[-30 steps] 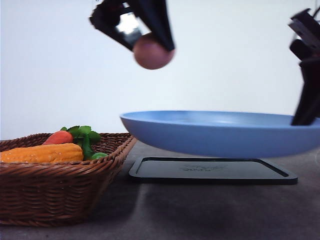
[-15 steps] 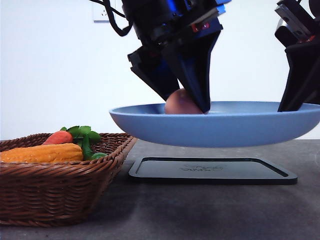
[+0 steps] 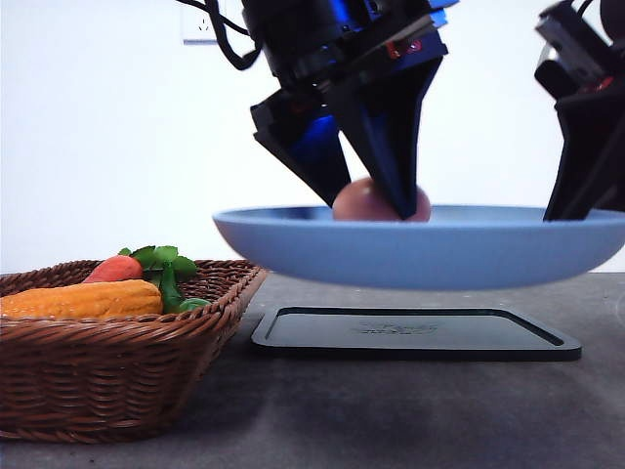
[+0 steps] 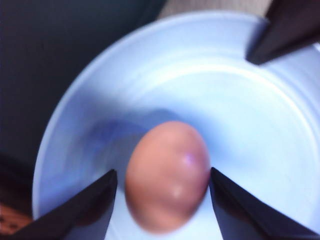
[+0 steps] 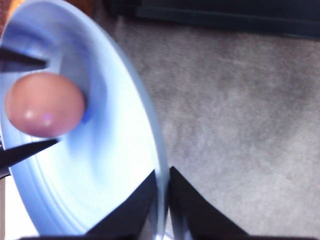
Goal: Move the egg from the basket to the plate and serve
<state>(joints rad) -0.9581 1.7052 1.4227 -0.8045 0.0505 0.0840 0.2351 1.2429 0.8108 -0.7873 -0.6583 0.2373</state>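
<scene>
The smooth reddish-tan egg (image 4: 167,175) sits inside the matte blue plate (image 3: 430,249), between the left gripper's (image 3: 376,195) parted fingers; contact is unclear. The right gripper (image 5: 164,197) pinches the plate's rim, above the black tray (image 3: 415,334).

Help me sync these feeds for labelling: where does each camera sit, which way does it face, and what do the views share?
Front view: low at table height, facing forward; basket, held-up plate, both arms.
Left wrist view: above the plate, looking down; left gripper fingers flank the egg.
Right wrist view: at the plate's edge; right gripper pinches the rim.
All three share egg and plate.
</scene>
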